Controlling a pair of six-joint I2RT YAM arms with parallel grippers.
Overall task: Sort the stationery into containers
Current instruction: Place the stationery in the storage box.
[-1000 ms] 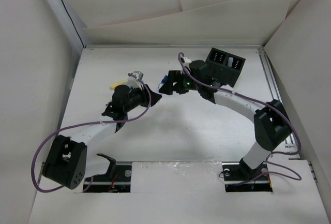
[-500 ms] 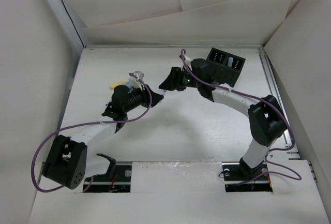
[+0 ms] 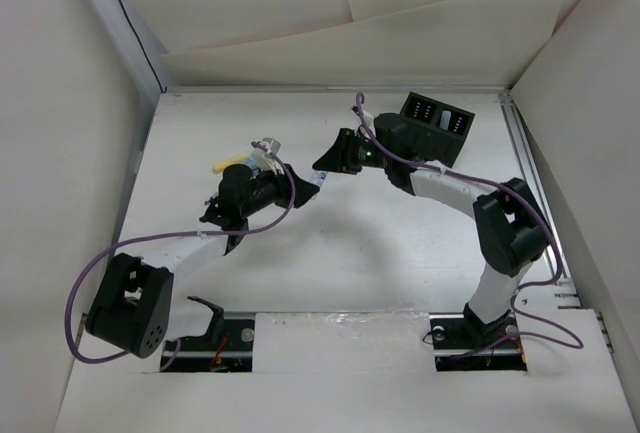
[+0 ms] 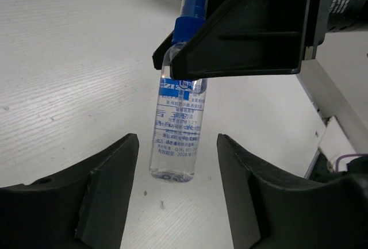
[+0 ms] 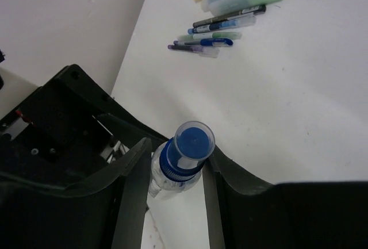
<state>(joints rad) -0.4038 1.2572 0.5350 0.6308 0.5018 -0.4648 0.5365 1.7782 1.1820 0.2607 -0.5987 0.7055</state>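
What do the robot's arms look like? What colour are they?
The left arm and right arm have white tube-shaped links and chunky black joints. A thin purple cable loops along each. The left gripper and right gripper are black with flat wedge-shaped fingers. A tiny green light glows near the right wrist.

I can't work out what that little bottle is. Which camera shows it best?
The left wrist view: the clear spray bottle appears full length, blue nozzle and printed label plain. The right wrist view looks down on just its blue cap, between the right gripper's fingers. The top view shows only a pale sliver.
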